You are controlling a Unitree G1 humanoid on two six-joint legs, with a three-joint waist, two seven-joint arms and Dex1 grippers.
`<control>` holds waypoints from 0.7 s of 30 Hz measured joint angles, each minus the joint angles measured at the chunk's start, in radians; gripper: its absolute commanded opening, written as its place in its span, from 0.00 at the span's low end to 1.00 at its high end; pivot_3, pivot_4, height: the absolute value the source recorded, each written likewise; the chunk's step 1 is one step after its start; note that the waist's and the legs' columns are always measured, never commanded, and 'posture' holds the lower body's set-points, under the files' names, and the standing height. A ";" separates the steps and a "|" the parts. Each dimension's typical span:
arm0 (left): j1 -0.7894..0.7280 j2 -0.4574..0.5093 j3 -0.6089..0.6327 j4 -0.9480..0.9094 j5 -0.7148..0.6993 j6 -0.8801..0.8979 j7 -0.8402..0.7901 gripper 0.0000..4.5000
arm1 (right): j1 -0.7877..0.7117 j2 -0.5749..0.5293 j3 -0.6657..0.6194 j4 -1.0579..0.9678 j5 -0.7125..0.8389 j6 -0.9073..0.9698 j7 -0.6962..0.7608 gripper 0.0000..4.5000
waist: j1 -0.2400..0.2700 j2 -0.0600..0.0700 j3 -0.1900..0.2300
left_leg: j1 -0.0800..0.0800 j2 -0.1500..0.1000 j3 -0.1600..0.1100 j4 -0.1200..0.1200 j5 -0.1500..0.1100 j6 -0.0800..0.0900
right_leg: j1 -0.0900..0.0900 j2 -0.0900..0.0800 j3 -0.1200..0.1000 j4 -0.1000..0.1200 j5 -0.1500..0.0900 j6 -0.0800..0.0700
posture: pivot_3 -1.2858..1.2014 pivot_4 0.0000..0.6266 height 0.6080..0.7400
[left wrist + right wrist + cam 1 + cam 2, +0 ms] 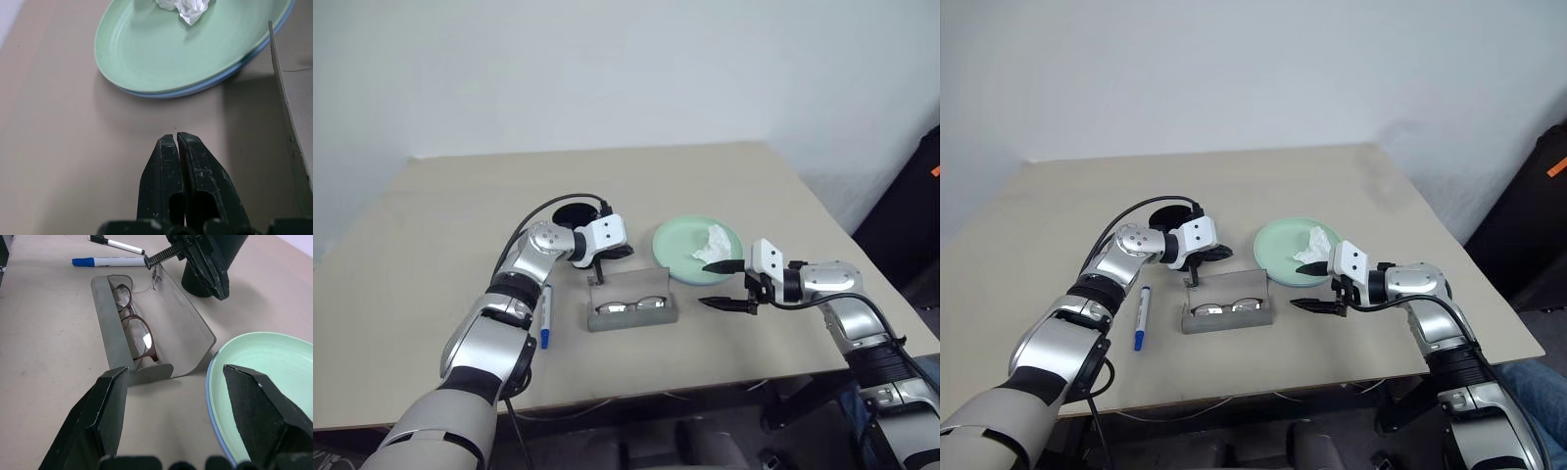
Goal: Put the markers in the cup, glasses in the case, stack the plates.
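The beige surface (431, 255) is seen carrying all the things. Toward two o'clock from its middle the mint green plate (683, 238) is laid on the light blue plate (205, 87), of which a thin rim shows beneath it; a crumpled white tissue (714, 244) is lying on the green one. At about nine to ten o'clock from the plates the black cup (203, 279) is stood upright, partly hidden behind the left arm. Near the middle the grey case (632, 311) is found open, its lid raised at the far side, and the glasses (633, 305) are lying inside it. At nine o'clock from the case a marker (546, 315) with a blue cap is laid on the surface, its cap toward the near edge; in the right wrist view a second marker (120, 244) with a black cap is seen lying just beyond it.

The left gripper (596, 275) is held at the far left corner of the case, by the raised lid, its fingers (168, 176) clenched together on nothing. The right gripper (721, 285) is held at three o'clock from the case, just beside the plates, its fingers (105, 416) spread wide and released, nothing between them.
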 measured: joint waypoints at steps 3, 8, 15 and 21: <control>0.000 0.000 0.002 0.000 0.000 -0.001 -0.003 0.01 | 0.000 0.000 0.000 0.002 0.000 -0.004 0.000 0.74 | 0.000 0.000 0.000 | 0.000 0.000 0.000 0.000 0.000 0.000 | 0.000 0.000 0.000 0.000 0.000 0.000 | 0.52 0.00 1.00; -0.008 -0.001 0.019 -0.001 -0.002 -0.002 -0.010 0.01 | 0.000 0.001 0.001 0.012 -0.001 -0.012 0.000 0.74 | 0.000 0.000 0.000 | 0.000 0.000 0.000 0.000 0.000 0.000 | 0.000 0.000 0.001 0.000 0.000 0.000 | 0.52 0.00 1.00; -0.009 -0.002 0.030 -0.035 -0.010 -0.002 -0.073 0.01 | 0.000 0.003 0.001 0.017 -0.001 -0.018 -0.001 0.74 | 0.000 0.000 0.000 | 0.000 0.000 0.000 0.000 0.000 0.000 | 0.000 0.001 0.002 0.000 0.000 0.000 | 0.52 0.00 1.00; -0.007 0.001 0.013 -0.080 0.000 -0.003 -0.142 0.01 | 0.000 0.006 0.001 0.017 -0.001 -0.019 -0.001 0.74 | 0.000 0.000 0.000 | 0.000 0.000 0.001 0.000 0.000 0.000 | 0.000 0.001 0.003 0.000 0.000 0.000 | 0.52 0.00 1.00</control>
